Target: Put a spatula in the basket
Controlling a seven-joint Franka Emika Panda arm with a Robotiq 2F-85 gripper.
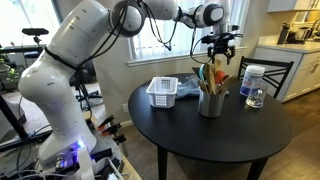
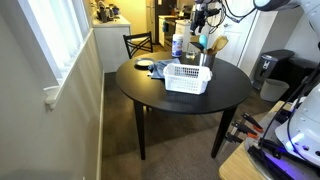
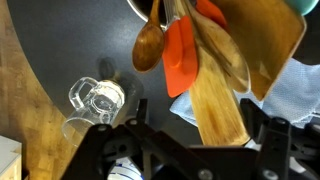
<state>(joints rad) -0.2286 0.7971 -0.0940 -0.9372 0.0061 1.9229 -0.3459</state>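
Claw spread wide, hovering above utensils in grey holder, white basket nearby on table, seemingly empty

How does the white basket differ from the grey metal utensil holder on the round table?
The basket is white, low and rectangular with slotted sides; the utensil holder is grey metal, taller and round. The holder is crowded with utensils; no utensil sticks out of the basket. Both stand upright on the black table.
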